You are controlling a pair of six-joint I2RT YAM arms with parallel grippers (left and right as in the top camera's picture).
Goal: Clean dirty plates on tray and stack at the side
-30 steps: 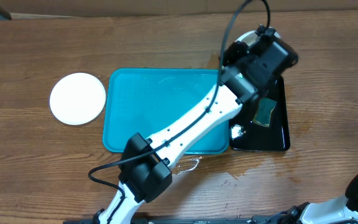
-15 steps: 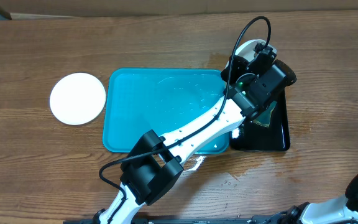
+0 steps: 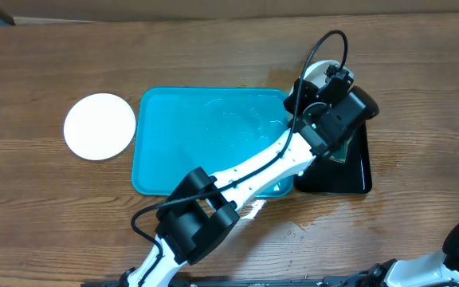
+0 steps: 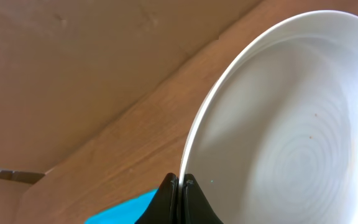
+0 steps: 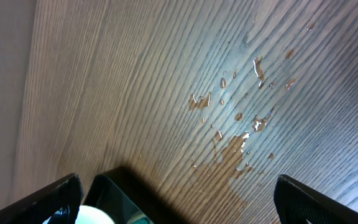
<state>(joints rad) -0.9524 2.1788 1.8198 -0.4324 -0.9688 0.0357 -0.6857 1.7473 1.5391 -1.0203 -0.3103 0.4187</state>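
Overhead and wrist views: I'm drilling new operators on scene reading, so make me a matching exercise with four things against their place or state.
1. left gripper
2. right gripper
3. turquoise tray
4. black tray

a. right of the turquoise tray
b. open above the wet table
c. shut on a white plate at its rim
d. left of the black tray

Pairs: 1-c, 2-b, 3-d, 4-a

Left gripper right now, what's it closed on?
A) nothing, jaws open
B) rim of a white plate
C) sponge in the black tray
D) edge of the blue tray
B: in the left wrist view the left gripper has its jaws pinched shut on the thin rim of the white plate.
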